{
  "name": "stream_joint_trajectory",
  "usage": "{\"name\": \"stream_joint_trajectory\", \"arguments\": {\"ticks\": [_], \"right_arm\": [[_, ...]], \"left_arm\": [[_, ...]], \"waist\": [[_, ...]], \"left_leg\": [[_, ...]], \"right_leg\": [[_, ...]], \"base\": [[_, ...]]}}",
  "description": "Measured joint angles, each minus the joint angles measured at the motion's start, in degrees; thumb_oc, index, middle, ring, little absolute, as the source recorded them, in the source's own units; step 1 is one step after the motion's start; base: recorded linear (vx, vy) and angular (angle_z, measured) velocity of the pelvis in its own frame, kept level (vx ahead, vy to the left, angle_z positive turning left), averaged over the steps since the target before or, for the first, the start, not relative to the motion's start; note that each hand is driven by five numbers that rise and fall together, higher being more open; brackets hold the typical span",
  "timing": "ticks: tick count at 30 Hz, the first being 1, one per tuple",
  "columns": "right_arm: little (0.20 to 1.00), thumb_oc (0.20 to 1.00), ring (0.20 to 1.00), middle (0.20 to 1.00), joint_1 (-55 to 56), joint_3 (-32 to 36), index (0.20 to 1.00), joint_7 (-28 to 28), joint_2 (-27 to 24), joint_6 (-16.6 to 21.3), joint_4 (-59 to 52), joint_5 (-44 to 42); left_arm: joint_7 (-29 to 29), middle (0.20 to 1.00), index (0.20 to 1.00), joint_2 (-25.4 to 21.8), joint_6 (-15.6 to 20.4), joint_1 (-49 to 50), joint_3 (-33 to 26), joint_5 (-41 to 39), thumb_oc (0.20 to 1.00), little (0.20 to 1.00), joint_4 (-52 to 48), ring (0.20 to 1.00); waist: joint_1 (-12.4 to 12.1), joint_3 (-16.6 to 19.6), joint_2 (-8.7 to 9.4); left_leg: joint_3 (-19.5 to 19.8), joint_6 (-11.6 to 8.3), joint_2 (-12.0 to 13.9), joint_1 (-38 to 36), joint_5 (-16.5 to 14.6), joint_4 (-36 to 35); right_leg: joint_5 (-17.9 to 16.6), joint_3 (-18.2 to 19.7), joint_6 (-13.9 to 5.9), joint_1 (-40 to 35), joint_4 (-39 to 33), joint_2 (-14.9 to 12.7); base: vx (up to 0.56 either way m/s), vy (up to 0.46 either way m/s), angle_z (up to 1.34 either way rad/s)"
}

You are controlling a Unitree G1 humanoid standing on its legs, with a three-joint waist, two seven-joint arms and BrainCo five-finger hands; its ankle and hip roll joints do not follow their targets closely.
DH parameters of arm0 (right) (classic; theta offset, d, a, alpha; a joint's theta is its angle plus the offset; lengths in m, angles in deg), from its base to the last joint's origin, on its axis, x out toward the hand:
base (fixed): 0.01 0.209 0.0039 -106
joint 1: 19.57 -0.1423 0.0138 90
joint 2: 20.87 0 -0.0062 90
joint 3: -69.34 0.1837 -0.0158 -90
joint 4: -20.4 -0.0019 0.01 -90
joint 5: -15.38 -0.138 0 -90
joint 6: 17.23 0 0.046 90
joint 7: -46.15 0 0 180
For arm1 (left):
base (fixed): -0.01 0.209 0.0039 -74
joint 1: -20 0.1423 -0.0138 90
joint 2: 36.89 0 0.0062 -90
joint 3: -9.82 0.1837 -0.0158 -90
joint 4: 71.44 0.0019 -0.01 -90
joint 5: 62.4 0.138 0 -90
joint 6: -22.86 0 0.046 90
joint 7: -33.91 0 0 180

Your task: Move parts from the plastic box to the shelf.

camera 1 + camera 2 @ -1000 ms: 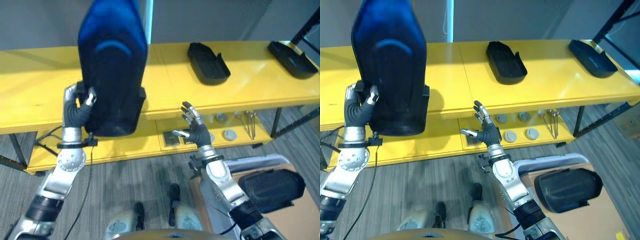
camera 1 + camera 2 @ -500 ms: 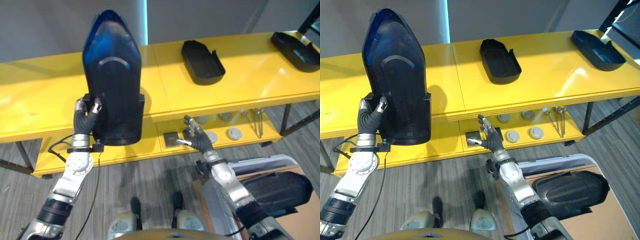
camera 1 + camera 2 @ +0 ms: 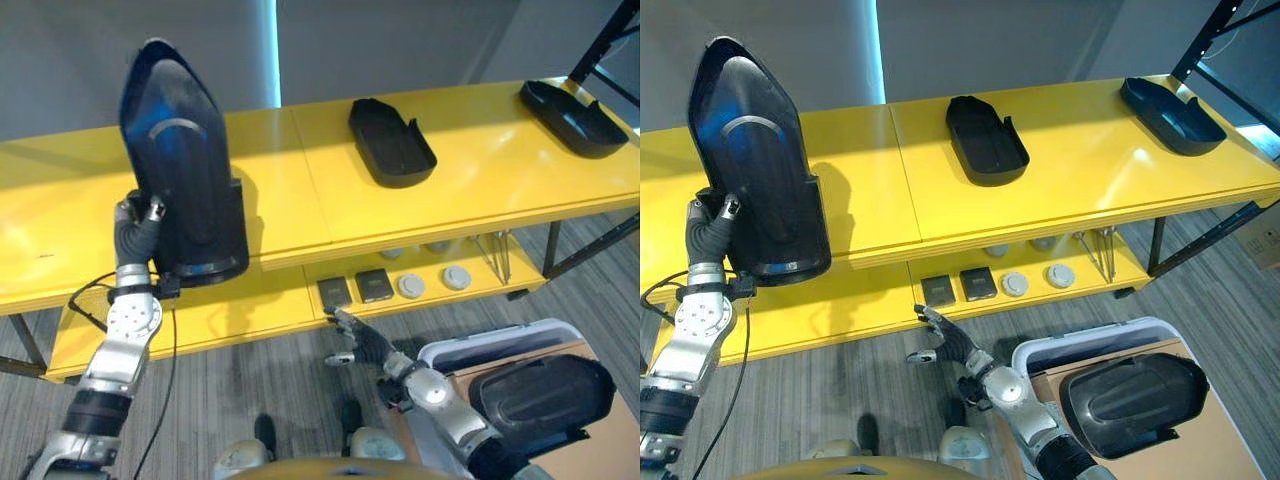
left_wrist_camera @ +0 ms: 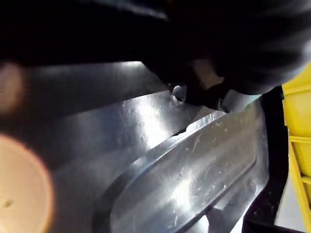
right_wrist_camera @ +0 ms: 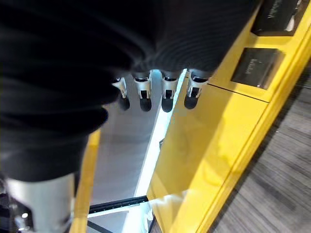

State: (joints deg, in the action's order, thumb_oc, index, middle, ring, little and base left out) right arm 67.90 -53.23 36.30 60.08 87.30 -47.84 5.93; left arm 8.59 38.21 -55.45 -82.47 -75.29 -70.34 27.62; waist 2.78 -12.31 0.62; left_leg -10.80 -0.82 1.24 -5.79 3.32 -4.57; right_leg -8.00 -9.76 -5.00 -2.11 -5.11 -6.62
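A large dark blue-black moulded part (image 3: 185,180) stands upright over the left end of the yellow shelf (image 3: 480,170), its lower end at the shelf's front edge. My left hand (image 3: 135,232) is shut on its lower left rim; the left wrist view looks into the part's glossy inner face (image 4: 184,170). My right hand (image 3: 362,345) is open and empty, low in front of the lower shelf level, its fingers (image 5: 165,94) straight. The white-rimmed plastic box (image 3: 480,345) at the lower right holds another black part (image 3: 545,390).
Two black parts lie on the shelf top, one in the middle (image 3: 390,142) and one at the far right (image 3: 572,103). The lower shelf level carries two black squares (image 3: 374,285), round discs (image 3: 456,277) and thin metal tools (image 3: 497,250).
The camera has shifted. My left hand has lowered the big part down and to the left over the shelf. My right hand has dropped from the lower shelf level toward the floor.
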Motion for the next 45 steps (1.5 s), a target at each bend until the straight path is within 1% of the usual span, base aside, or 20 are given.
{"name": "stream_joint_trajectory", "arguments": {"ticks": [1, 4, 7, 8, 9, 10, 12, 14, 16, 19, 26, 28, 31, 32, 33, 34, 35, 37, 39, 45], "right_arm": [[1.0, 1.0, 1.0, 1.0, -0.1, -0.2, 1.0, 0.0, -0.1, 0.0, 1.0, 0.2], [1.0, 1.0, 1.0, 1.0, -1.3, -0.4, 1.0, 0.0, -0.3, 0.0, 6.7, 0.3], [1.0, 1.0, 1.0, 1.0, -2.6, -0.4, 1.0, -0.3, -0.4, -0.2, 8.4, 0.1], [1.0, 1.0, 1.0, 1.0, -4.1, -0.5, 1.0, -1.1, -1.1, -1.1, 8.6, 0.2], [1.0, 1.0, 1.0, 1.0, -5.0, -1.2, 1.0, -1.7, -1.8, -2.0, 8.4, 0.2], [1.0, 1.0, 1.0, 1.0, -5.3, -1.4, 1.0, -2.2, -2.4, -2.5, 8.4, 0.3], [1.0, 1.0, 1.0, 1.0, -6.2, -1.6, 1.0, -2.2, -3.4, -3.6, 8.5, 0.3], [1.0, 1.0, 1.0, 1.0, -6.4, -1.6, 1.0, -2.2, -4.0, -3.8, 8.5, 0.3], [1.0, 1.0, 1.0, 1.0, -6.7, -1.6, 1.0, -2.1, -4.6, -4.3, 9.0, 0.3], [1.0, 1.0, 1.0, 1.0, -7.6, -1.6, 1.0, -2.1, -4.9, -4.7, 11.1, 0.3], [1.0, 1.0, 1.0, 1.0, -9.4, -1.7, 1.0, -2.0, -5.1, -4.7, 11.2, 0.3], [1.0, 1.0, 1.0, 1.0, -10.2, -2.8, 1.0, -2.0, -5.1, -4.7, 11.2, 0.2], [1.0, 1.0, 1.0, 1.0, -10.6, -2.8, 1.0, -2.0, -5.2, -4.8, 10.8, 0.2], [1.0, 1.0, 1.0, 1.0, -10.9, -2.9, 1.0, -2.0, -5.1, -4.9, 10.7, 0.2], [1.0, 1.0, 1.0, 1.0, -11.2, -2.9, 1.0, -2.0, -5.0, -5.0, 10.7, 0.2], [1.0, 1.0, 1.0, 1.0, -11.2, -2.8, 1.0, -2.0, -5.0, -5.0, 10.7, 0.2], [1.0, 1.0, 1.0, 1.0, -11.2, -2.8, 1.0, -2.0, -5.1, -5.1, 10.7, 0.2], [1.0, 1.0, 1.0, 1.0, -11.1, -2.9, 1.0, -1.9, -5.2, -5.4, 10.7, 0.2], [1.0, 1.0, 1.0, 1.0, -11.1, -3.0, 1.0, -1.8, -5.2, -5.7, 10.7, 0.2], [1.0, 1.0, 1.0, 1.0, -11.2, -3.0, 1.0, -1.3, -5.2, -5.8, 10.7, 0.1]], "left_arm": [[0.2, 0.2, 0.2, -0.1, 0.0, -1.1, 0.0, -0.3, 0.2, 0.2, 1.4, 0.2], [0.7, 0.2, 0.2, -1.6, -0.6, -9.3, 2.0, -5.8, 0.2, 0.2, 9.6, 0.2], [0.8, 0.2, 0.2, -1.9, -2.7, -12.4, 3.0, -9.6, 0.2, 0.2, 13.5, 0.2], [1.7, 0.2, 0.2, -2.1, -5.0, -15.6, 4.2, -12.6, 0.2, 0.2, 17.0, 0.2], [2.1, 0.2, 0.2, -2.4, -6.6, -17.1, 4.4, -14.1, 0.2, 0.2, 17.2, 0.2], [2.4, 0.2, 0.2, -2.5, -7.2, -18.4, 4.5, -14.6, 0.2, 0.2, 17.5, 0.2], [3.5, 0.2, 0.2, -3.6, -8.3, -20.5, 4.7, -17.1, 0.2, 0.2, 19.8, 0.2], [3.8, 0.2, 0.2, -4.4, -9.2, -21.7, 4.8, -18.0, 0.2, 0.2, 21.3, 0.2], [4.9, 0.2, 0.2, -6.8, -9.6, -24.5, 4.8, -19.1, 0.2, 0.2, 24.0, 0.2], [4.8, 0.2, 0.2, -9.3, -12.0, -28.2, 4.5, -21.2, 0.2, 0.2, 29.0, 0.2], [5.0, 0.2, 0.2, -12.9, -13.4, -32.2, 4.1, -24.5, 0.2, 0.2, 33.3, 0.2], [6.2, 0.2, 0.2, -14.1, -14.3, -33.9, 4.1, -24.6, 0.2, 0.2, 35.7, 0.2], [10.5, 0.2, 0.2, -16.2, -15.6, -36.2, 4.8, -24.5, 0.2, 0.2, 38.1, 0.2], [11.5, 0.222, 0.222, -16.9, -16.5, -36.9, 5.3, -24.5, 0.222, 0.222, 38.6, 0.222], [12.1, 0.357, 0.357, -17.3, -17.4, -37.3, 5.5, -24.4, 0.357, 0.357, 38.9, 0.357], [12.4, 0.558, 0.558, -17.6, -18.1, -37.6, 5.5, -24.4, 0.558, 0.558, 38.9, 0.558], [13.0, 1.0, 1.0, -17.6, -18.7, -37.8, 5.6, -24.4, 1.0, 1.0, 39.6, 1.0], [13.5, 1.0, 1.0, -17.7, -18.8, -39.0, 6.3, -23.7, 1.0, 1.0, 41.4, 1.0], [13.6, 1.0, 1.0, -17.9, -20.1, -40.4, 7.7, -22.7, 1.0, 1.0, 42.2, 1.0], [13.4, 1.0, 1.0, -18.4, -21.4, -42.0, 7.8, -22.6, 1.0, 1.0, 43.8, 1.0]], "waist": [[0.1, 0.1, -0.13], [1.2, -0.2, -1.17], [2.5, -1.3, -2.53], [2.9, -3.5, -3.93], [3.6, -5.5, -5.01], [3.8, -7.1, -5.71], [4.0, -9.0, -6.36], [4.2, -10.0, -6.4], [4.2, -11.4, -6.49], [4.9, -12.5, -7.05], [5.3, -15.4, -7.7], [5.4, -15.8, -7.76], [5.5, -16.1, -7.73], [5.4, -16.1, -7.71], [5.4, -16.1, -7.72], [5.4, -16.1, -7.71], [5.7, -16.2, -7.71], [5.8, -16.2, -7.67], [5.8, -16.3, -7.56], [6.4, -16.6, -6.98]], "left_leg": [[-0.2, 0.05, 0.0, 0.6, 0.1, 0.0], [-0.3, 0.22, -0.3, 5.1, 1.4, 0.0], [-0.8, 0.21, -0.3, 6.9, 2.1, 0.0], [-1.5, -0.21, -0.3, 7.6, 2.1, -0.4], [-1.5, -0.53, -0.2, 7.6, 2.3, -0.4], [-1.5, -0.69, 0.0, 7.6, 2.4, -0.4], [-1.7, -0.8, 0.4, 8.4, 2.5, -0.4], [-1.7, -1.18, 0.7, 8.8, 2.8, -0.4], [-1.9, -1.35, 0.9, 8.9, 2.9, -0.4], [-2.0, -1.46, 0.9, 8.9, 2.8, -0.4], [-2.3, -1.28, 0.9, 8.9, 2.9, -0.4], [-2.4, -1.42, 0.9, 8.9, 2.8, -0.4], [-2.9, -1.42, 0.9, 9.9, 2.7, -0.4], [-3.3, -1.42, 0.8, 10.1, 2.7, -0.4], [-3.3, -1.41, 0.8, 10.2, 2.8, -0.4], [-3.3, -1.42, 0.8, 10.1, 2.7, -0.4], [-3.3, -1.47, 0.8, 10.1, 2.7, -0.4], [-3.3, -1.71, 0.9, 10.1, 2.5, -0.4], [-3.3, -1.74, 0.9, 10.2, 2.5, -0.4], [-3.3, -1.75, 0.9, 10.2, 2.6, -0.4]], "right_leg": [[-0.1, 0.1, 0.06, 0.6, 0.0, -0.1], [-0.9, 0.5, -0.04, 5.2, 0.0, -0.3], [-1.7, 1.4, 0.13, 7.4, 0.0, -0.2], [-1.9, 1.7, 0.43, 8.4, 0.0, -0.2], [-2.1, 1.7, 0.52, 8.5, 0.0, -0.1], [-2.1, 1.6, 0.54, 8.5, 0.0, 0.1], [-2.1, 1.6, 0.63, 9.5, 0.0, 0.5], [-2.3, 1.7, 0.88, 10.0, 0.0, 0.7], [-2.3, 1.8, 0.89, 10.1, 0.0, 0.9], [-2.3, 1.8, 0.94, 10.2, 0.0, 0.9], [-2.9, 1.7, 1.19, 10.3, 0.0, 1.0], [-3.0, 1.7, 1.35, 10.4, 0.0, 1.0], [-3.1, 2.3, 1.38, 11.6, 0.0, 0.9], [-3.3, 2.7, 1.44, 12.0, 0.0, 1.0], [-3.4, 2.7, 1.48, 12.1, 0.0, 1.0], [-3.4, 2.7, 1.48, 12.1, 0.0, 1.0], [-3.3, 2.8, 1.45, 12.1, 0.0, 1.0], [-3.3, 2.8, 1.45, 12.1, 0.0, 1.0], [-3.2, 2.8, 1.22, 12.1, 0.0, 1.0], [-3.3, 2.8, 1.17, 12.0, 0.0, 1.1]], "base": [[-0.08, 0.041, -0.02], [-0.06, 0.035, -0.04], [-0.03, 0.02, -0.13], [0.0, 0.003, -0.19], [0.01, 0.01, -0.16], [0.01, 0.013, -0.05], [0.01, 0.019, -0.09], [0.01, 0.027, -0.06], [0.02, 0.023, -0.05], [0.0, 0.0, 0.0], [0.0, 0.0, 0.0], [-0.01, 0.017, -0.01], [-0.01, 0.007, -0.05], [0.0, 0.002, -0.11], [0.0, 0.006, -0.09], [0.01, 0.012, -0.04], [0.0, 0.0, 0.0], [0.0, 0.0, 0.0], [0.0, 0.0, 0.0], [-0.01, -0.006, 0.0]]}}
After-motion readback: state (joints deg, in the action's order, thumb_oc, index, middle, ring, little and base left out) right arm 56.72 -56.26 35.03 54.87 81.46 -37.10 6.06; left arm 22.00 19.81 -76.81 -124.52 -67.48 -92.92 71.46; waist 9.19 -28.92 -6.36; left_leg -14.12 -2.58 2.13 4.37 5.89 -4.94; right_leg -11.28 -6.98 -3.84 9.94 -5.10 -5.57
